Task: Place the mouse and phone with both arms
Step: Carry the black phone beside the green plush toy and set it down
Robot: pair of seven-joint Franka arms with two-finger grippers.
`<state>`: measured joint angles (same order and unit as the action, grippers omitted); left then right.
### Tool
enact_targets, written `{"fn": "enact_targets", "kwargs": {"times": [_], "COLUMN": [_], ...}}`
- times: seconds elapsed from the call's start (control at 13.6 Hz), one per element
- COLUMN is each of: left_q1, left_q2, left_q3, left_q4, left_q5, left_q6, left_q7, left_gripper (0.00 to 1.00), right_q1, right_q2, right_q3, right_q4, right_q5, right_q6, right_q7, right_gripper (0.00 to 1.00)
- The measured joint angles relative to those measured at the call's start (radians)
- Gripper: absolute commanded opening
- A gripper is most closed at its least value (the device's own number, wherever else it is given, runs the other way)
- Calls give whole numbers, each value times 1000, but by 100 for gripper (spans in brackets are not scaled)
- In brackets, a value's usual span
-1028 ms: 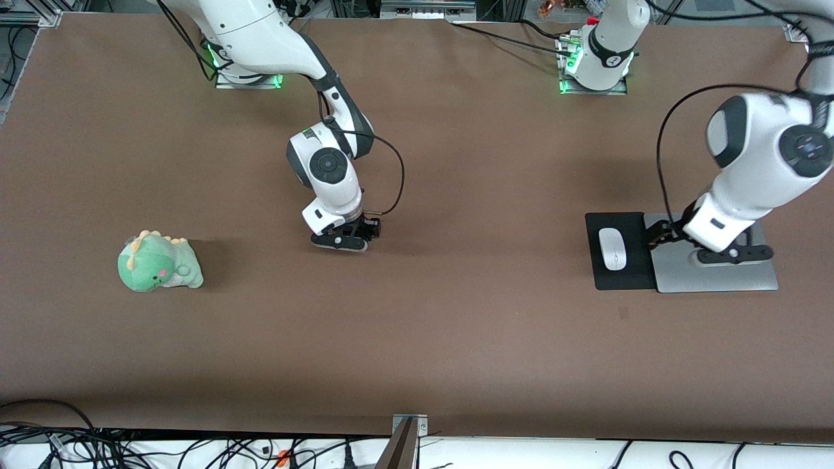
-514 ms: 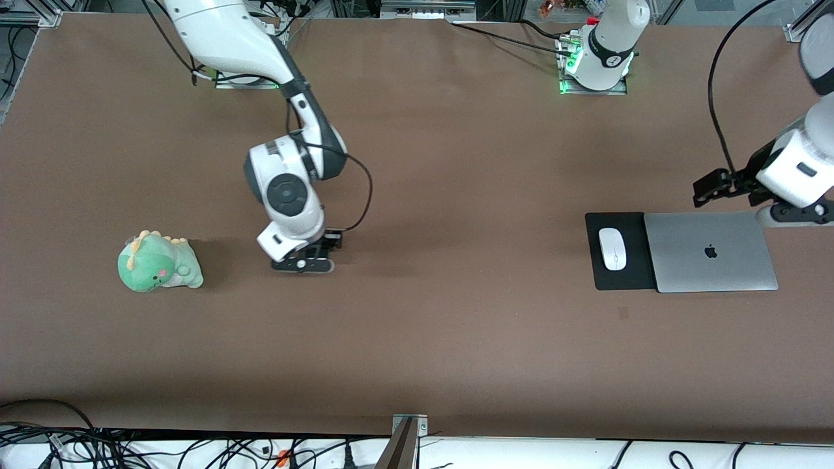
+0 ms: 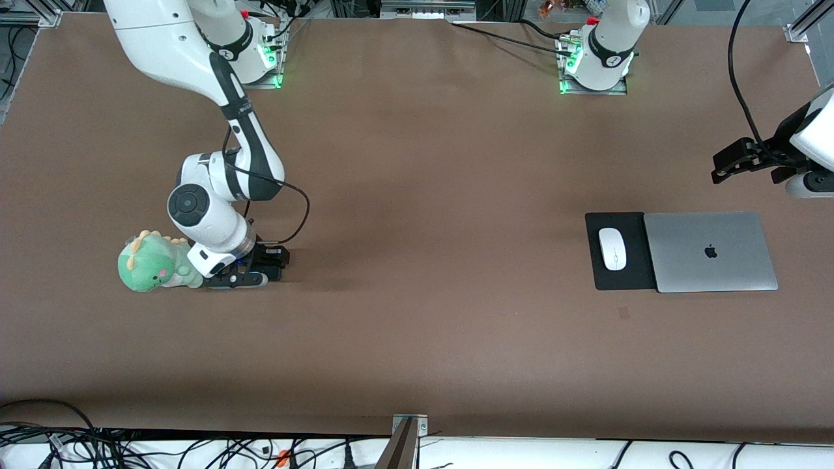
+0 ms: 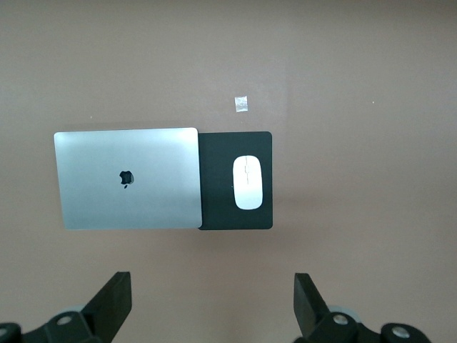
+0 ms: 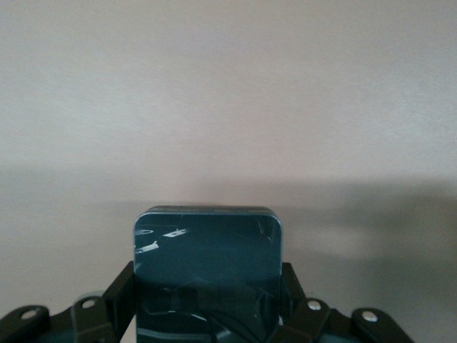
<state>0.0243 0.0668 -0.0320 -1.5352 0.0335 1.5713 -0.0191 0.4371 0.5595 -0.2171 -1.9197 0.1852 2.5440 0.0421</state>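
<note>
The white mouse [image 3: 612,248] lies on the black mouse pad [image 3: 619,280] beside the laptop, and also shows in the left wrist view [image 4: 248,183]. My right gripper [image 3: 251,270] is low over the table, close beside the green plush toy, and is shut on the black phone [image 5: 207,250], which sticks out past its fingers [image 5: 120,289]. My left gripper [image 3: 808,187] is open and empty, up over bare table at the left arm's end, off the laptop's edge on the bases' side. In the left wrist view its gripper [image 4: 214,304] shows wide apart over bare table.
A closed silver laptop [image 3: 710,251] lies against the mouse pad at the left arm's end. A green dinosaur plush [image 3: 153,264] sits at the right arm's end. A small pale tape mark [image 3: 624,312] is nearer the front camera than the pad.
My right arm has swung the phone toward its own end of the table, down beside the plush. My left gripper has moved off the laptop toward the table's edge.
</note>
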Motion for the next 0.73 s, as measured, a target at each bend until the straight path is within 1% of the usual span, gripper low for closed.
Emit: {"fn": "enact_targets", "kwargs": {"times": [0.22, 0.29, 0.37, 0.44, 0.59, 0.73], "left_q1": [4, 5, 6, 6, 6, 6], "left_q2": [1, 1, 2, 2, 3, 4], "left_q3": [5, 6, 6, 6, 6, 6], "left_q4": [12, 15, 16, 18, 19, 21], "left_q5": [0, 0, -1, -8, -24, -26], "left_q6": [0, 0, 0, 0, 0, 0], "left_q7": [25, 28, 28, 28, 28, 28], "left_gripper": [100, 100, 100, 100, 100, 100], "right_q1": [-44, -56, -65, -69, -69, -69], "right_q2": [1, 3, 10, 20, 36, 32], "right_q3": [0, 0, 0, 0, 2, 7], "right_q4": [-54, -67, -79, -86, -88, -85], "right_q5": [1, 1, 1, 1, 1, 2], "right_q6": [61, 88, 116, 136, 152, 155], "right_q7": [-91, -110, -125, -130, -131, -131], "right_gripper": [0, 4, 40, 99, 100, 100]}}
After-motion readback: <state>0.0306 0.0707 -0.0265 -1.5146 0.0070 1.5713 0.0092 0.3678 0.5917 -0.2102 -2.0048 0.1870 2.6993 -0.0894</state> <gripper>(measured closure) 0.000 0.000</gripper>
